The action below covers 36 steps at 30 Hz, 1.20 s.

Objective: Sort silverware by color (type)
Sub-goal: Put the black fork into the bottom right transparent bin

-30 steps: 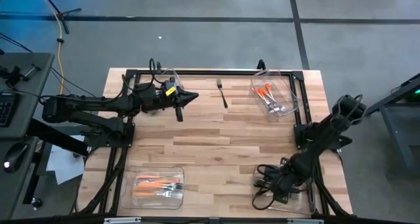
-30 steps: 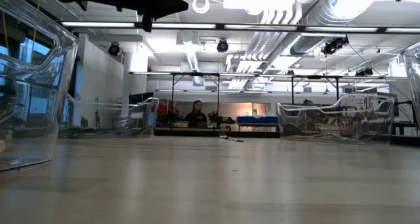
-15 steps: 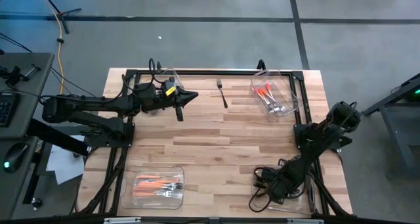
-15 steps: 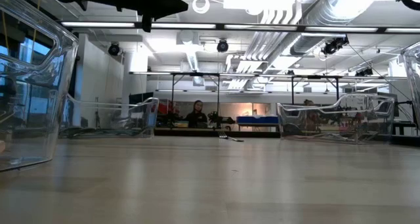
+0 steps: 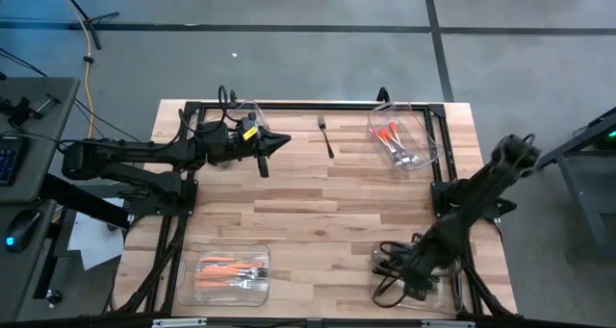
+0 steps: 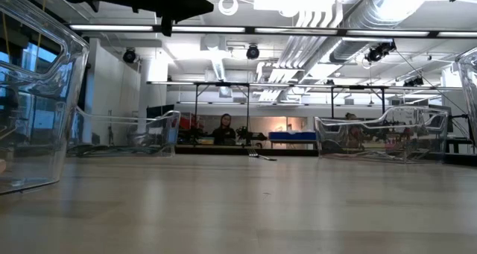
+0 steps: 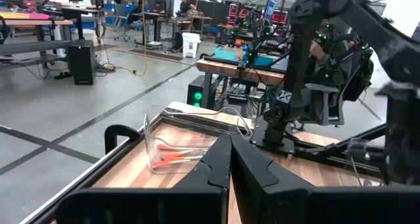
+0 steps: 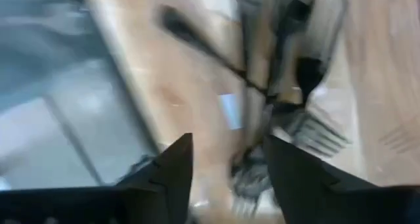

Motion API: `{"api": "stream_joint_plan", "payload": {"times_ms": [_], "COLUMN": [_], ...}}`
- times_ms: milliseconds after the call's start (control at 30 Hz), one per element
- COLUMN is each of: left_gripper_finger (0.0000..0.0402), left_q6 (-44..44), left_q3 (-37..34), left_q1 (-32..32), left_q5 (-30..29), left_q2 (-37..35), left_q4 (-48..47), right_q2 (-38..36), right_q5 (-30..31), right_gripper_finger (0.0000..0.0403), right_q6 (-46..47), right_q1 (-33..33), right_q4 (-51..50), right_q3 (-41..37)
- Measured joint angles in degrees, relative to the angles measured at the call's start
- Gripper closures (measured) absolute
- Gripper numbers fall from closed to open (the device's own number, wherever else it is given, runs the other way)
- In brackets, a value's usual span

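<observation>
1. The silverware lies in four places in the high view. Orange-handled pieces [image 5: 231, 270] sit in a clear bin [image 5: 190, 288] at the lower left of the frame. Red-orange-handled pieces [image 5: 389, 133] sit in a second bin [image 5: 422, 119] at the upper right. Dark pieces [image 8: 289, 112] lie in a bin [image 5: 452, 291] at the lower right, beneath my right arm.
2. One dark fork [image 5: 325, 134] lies alone on the bare table [image 5: 318, 213], top centre of the frame, between my left gripper and the upper-right bin.
3. My right gripper [image 8: 226, 165] hangs over the dark pieces. Its fingers [image 8: 172, 165] stand apart, released, with nothing between them.
4. My left gripper [image 5: 281, 143] waits at the upper left of the frame, above the table. Its fingers [image 7: 252, 168] are clenched together and hold nothing.
5. A fourth bin [image 5: 252, 112] sits under my left arm; I cannot tell its contents.
</observation>
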Motion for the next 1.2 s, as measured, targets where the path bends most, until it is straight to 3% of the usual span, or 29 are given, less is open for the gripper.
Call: {"api": "stream_joint_plan", "payload": {"times_ms": [133, 233, 400, 500, 633, 733, 1000, 1200], "left_gripper_finger": [0.0402, 0.0402, 0.0401, 0.0402, 0.0402, 0.0402, 0.0401, 0.0402], "left_q6": [-0.07, -1.15, -3.58, -5.00, -5.60, -5.57, -4.89, -4.66], "left_q3": [0.00, 0.00, 0.00, 0.00, 0.00, 0.00, 0.00, 0.00], "left_q1": [0.00, 0.00, 0.00, 0.00, -0.01, 0.00, -0.07, -0.09], "left_q5": [0.01, 0.02, 2.22, 4.46, 6.64, 6.69, 10.01, 10.91], "left_q2": [0.00, -0.04, -1.37, -2.91, -4.93, -5.76, -6.05, -6.05], "left_q4": [0.14, 0.31, 0.47, 0.04, 0.02, 0.23, -0.05, 0.12], "right_q2": [-9.25, -16.32, -23.01, -23.43, -20.81, -17.92, -11.85, -8.80], "right_q5": [4.33, 14.24, 35.32, 39.07, 29.42, 21.73, 2.48, -2.87], "right_gripper_finger": [0.0211, 0.0206, 0.0206, 0.0206, 0.0206, 0.0206, 0.0206, 0.0206], "right_q6": [-1.75, -5.86, -15.85, -26.82, -44.58, -52.87, -56.49, -55.31], "right_q1": [-1.26, -5.74, -19.12, -29.23, -42.02, -49.52, -58.46, -58.95], "right_q4": [0.92, 1.07, 1.67, 6.43, 22.29, 34.57, 54.56, 59.94], "right_q3": [0.00, 0.03, 0.04, 0.04, 0.04, 0.04, 0.02, 0.02]}}
